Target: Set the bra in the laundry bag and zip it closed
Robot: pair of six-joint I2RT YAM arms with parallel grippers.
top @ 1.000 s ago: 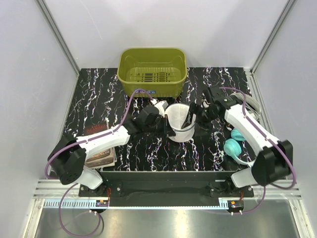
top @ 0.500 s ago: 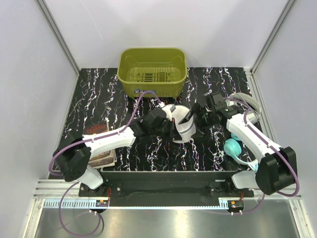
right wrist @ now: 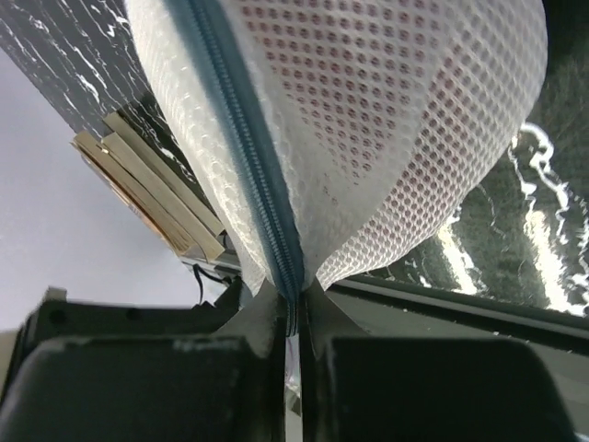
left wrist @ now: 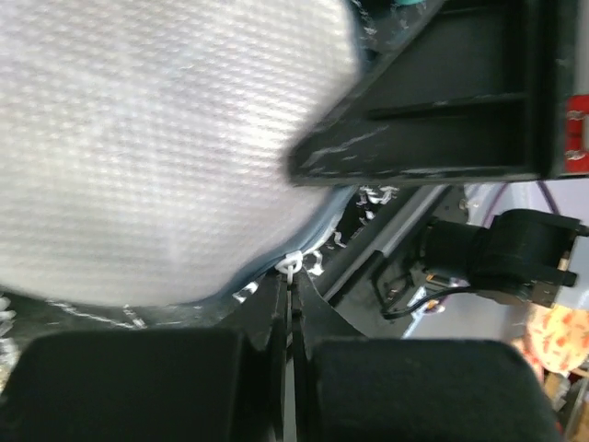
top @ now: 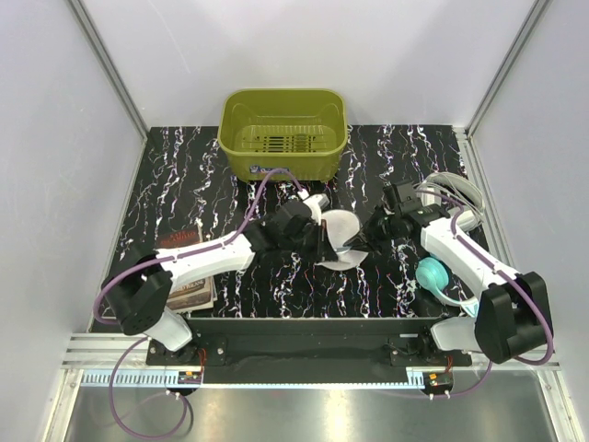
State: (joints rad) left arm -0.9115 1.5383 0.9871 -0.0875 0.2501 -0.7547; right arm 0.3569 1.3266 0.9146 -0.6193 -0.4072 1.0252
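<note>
The laundry bag [top: 340, 241], a white mesh pouch, lies between both arms at mid-table. My left gripper [top: 322, 245] is at its left side. In the left wrist view, that gripper [left wrist: 291, 281] is shut on the bag's small white zipper pull [left wrist: 291, 266], with the mesh face [left wrist: 166, 138] filling the frame above. My right gripper [top: 366, 239] is at the bag's right side, and in its own view this gripper [right wrist: 293, 308] is shut on the grey-blue zipper rim [right wrist: 248, 147]. A reddish tint shows through the mesh [right wrist: 386, 120], likely the bra inside; I cannot see it plainly.
An olive-green basket [top: 283, 133] stands at the back centre. A teal rounded item [top: 431, 273] and a white bowl-like item with a grey rim [top: 458, 195] lie by the right arm. A stack of books [top: 189, 281] sits at the front left.
The right gripper was open and has shut on the bag's zipper rim. The bag went from standing open to lying lower and flatter. The left gripper moved right while still holding the pull.
</note>
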